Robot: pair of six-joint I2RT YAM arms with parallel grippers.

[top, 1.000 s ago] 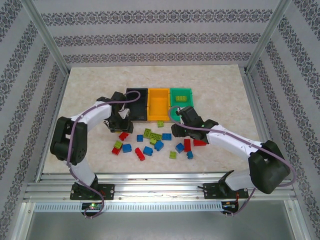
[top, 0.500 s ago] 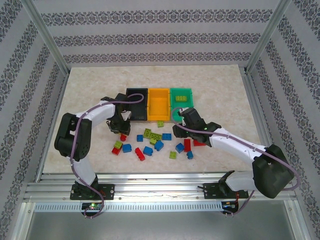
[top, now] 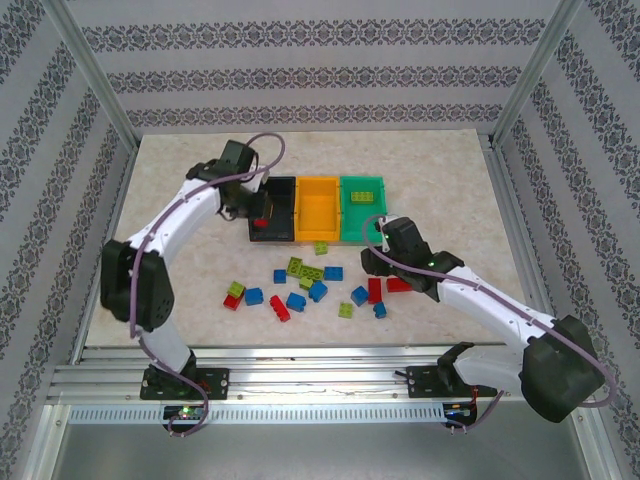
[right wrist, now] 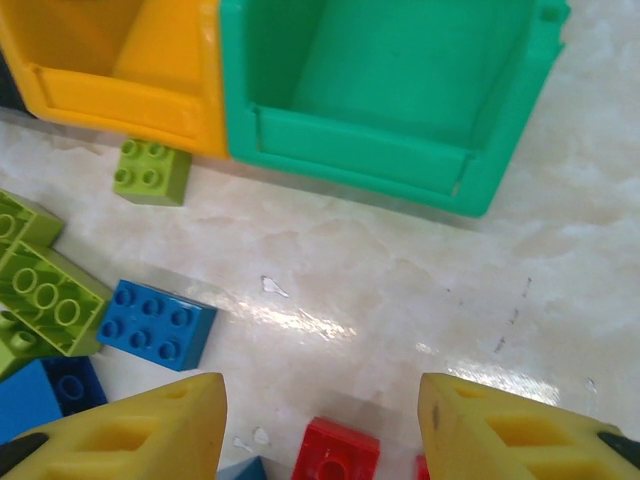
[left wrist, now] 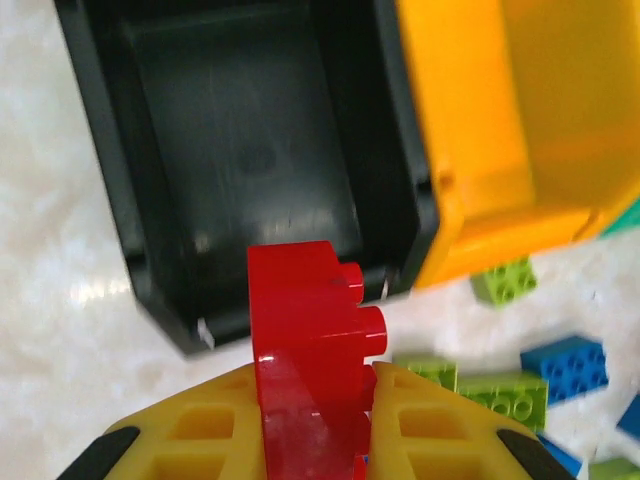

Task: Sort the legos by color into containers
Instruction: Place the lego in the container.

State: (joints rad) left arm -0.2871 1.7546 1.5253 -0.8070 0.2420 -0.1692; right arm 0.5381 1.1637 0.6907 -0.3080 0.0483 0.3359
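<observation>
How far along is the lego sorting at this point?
Done: one lime brick seems to lie in the green bin. In hand: the left tool grips a red brick near the black bin. Left: most bricks lie loose on the table; right tool open.

A pale, marble-patterned tabletop [top: 440, 160] is lying under soft, even light, its glossy surface throwing back white glare in the right wrist view. Walls [top: 320, 80] papered in grey-and-white ornamental stripes are closing it in on three sides. Aluminium frame posts [top: 92, 70] are rising at the far corners, and a slotted aluminium rail [top: 320, 375] is running along the near edge.
</observation>
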